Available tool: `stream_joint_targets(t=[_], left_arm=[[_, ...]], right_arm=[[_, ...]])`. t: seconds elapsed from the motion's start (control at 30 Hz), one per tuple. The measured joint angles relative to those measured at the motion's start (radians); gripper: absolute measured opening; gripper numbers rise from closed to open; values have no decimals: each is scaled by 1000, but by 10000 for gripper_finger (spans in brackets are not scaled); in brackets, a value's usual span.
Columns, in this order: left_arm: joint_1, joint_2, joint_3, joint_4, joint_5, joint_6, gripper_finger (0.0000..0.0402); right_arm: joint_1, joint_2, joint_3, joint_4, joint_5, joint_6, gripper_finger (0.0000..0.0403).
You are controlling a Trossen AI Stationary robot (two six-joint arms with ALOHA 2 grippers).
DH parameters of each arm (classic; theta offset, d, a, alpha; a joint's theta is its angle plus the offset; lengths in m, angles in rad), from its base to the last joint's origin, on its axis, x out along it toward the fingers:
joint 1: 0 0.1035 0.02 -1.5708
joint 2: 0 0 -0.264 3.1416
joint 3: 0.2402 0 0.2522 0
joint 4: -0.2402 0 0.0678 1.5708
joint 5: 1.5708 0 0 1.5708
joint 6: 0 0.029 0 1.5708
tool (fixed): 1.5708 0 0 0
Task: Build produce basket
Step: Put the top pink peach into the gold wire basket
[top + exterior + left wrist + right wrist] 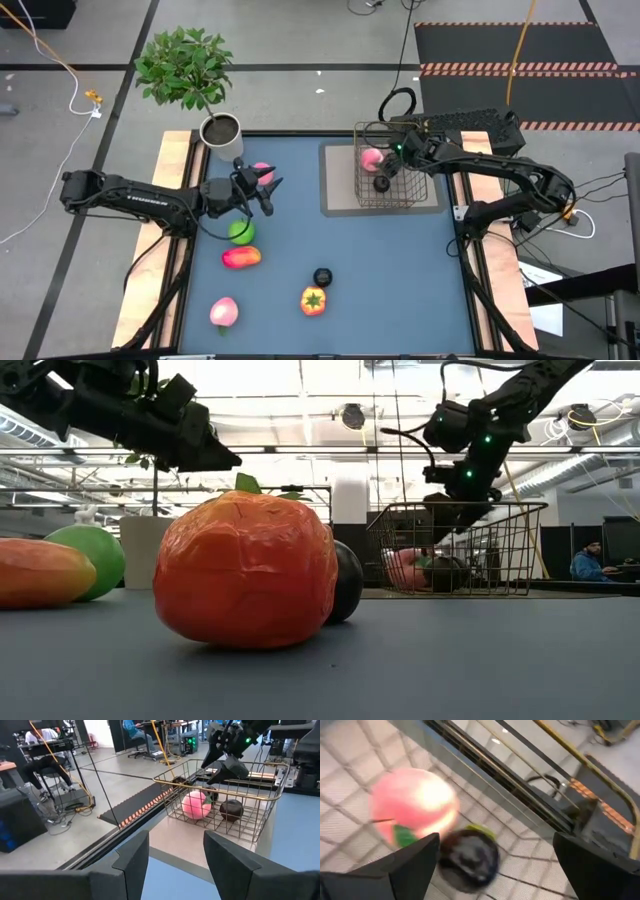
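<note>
Right wrist view: right gripper (492,865) spread wide over thin-wire basket (405,195); beneath its fingers, glossy round dark ball (469,855), beside smooth pink peach (415,805).

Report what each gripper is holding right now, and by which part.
Nothing is held. The right gripper is open over the basket, the dark ball lying loose below it. The left gripper is open and empty above the table.

Between the right pincer's (495,865) spread fingers, a dark ball (469,856) lies beside a pink peach (415,807) on basket mesh (350,765)
</note>
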Motion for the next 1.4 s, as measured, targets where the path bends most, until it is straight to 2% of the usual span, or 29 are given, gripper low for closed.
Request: stream_joint_targets(t=[0.17,0.3,0.37,0.47,0.57,0.63,0.73,0.9,1.03,1.23,1.4], left_arm=[[0,-21,0,-38,0,7,191],[0,-98,6,-117,-1,21,191],[0,-159,23,-189,0,8,191],[0,-239,46,-270,0,-26,191],[0,-292,47,-287,-1,-41,191],[0,-310,47,-295,-1,-42,191],[-2,-316,47,-296,-1,-44,191],[-8,-315,47,-328,-1,-32,191],[-5,-317,47,-363,-103,10,190],[-7,-314,47,-426,-119,5,191],[-11,-318,48,-393,-124,7,191]], right_arm=[[61,-37,49,120,-94,24,384],[137,-54,76,401,-110,-5,384],[180,-22,110,487,-110,-47,384],[230,91,213,483,-111,-46,384],[286,269,353,473,-116,19,384],[329,406,470,488,-142,47,384],[375,605,675,471,-163,-21,384],[376,868,1039,337,-157,17,384],[364,1028,1256,247,-201,65,384],[353,1162,1369,255,-193,134,384],[333,1222,1394,247,-284,215,384]])
